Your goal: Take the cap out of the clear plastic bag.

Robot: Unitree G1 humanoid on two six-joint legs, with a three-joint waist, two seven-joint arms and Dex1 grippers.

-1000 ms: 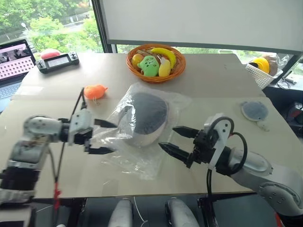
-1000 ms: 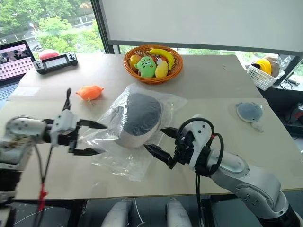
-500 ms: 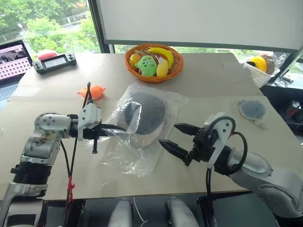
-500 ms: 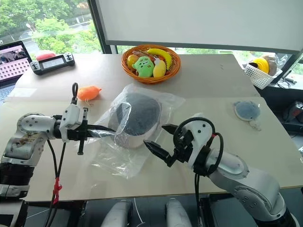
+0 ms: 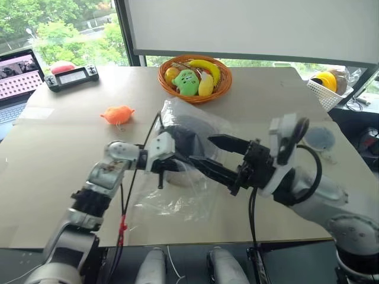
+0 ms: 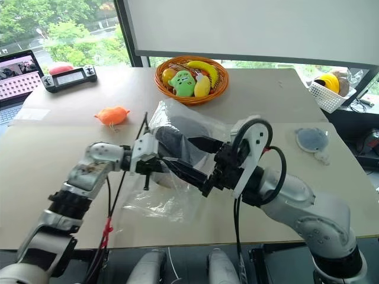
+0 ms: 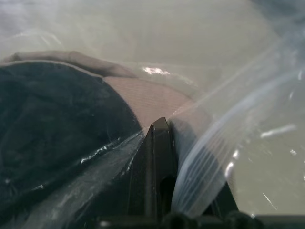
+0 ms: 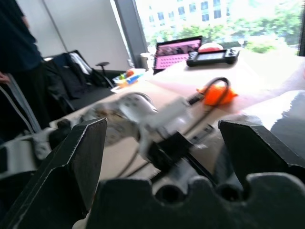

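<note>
A: How far along was the job; was the cap [image 5: 188,137] out?

B: No; the cap sat wholly inside the clear plastic bag [image 5: 177,177], dark lining showing through the film; nothing of it was past the plastic as far as I could tell.

A: And the left gripper [image 5: 177,161]?

B: Its jaws were pressed together with a fold of the bag's film pinched between them; in the left wrist view the two black fingers [image 7: 159,157] met as one, the plastic creasing away from their tips, and the beige brim of the cap lay just beyond the tips, under the film.

A: So was it gripping the cap too?

B: I could not tell; plastic for certain, but whether fabric was caught with it was hidden.

A: The right gripper [image 6: 192,158]?

B: Spread wide and holding nothing; the bag and cap lay just ahead of its fingertips, the upper finger over the crown side, the lower one near the loose skirt of plastic; whether either tip touched the film I could not say.

A: What was done, then?

B: One hold on the bag was secured; that was all.

A: And left?

B: Most of it, by my reckoning; the right jaws had yet to find the bag's mouth or the cap itself, close, and draw the cap free while the left kept the plastic back.
</note>
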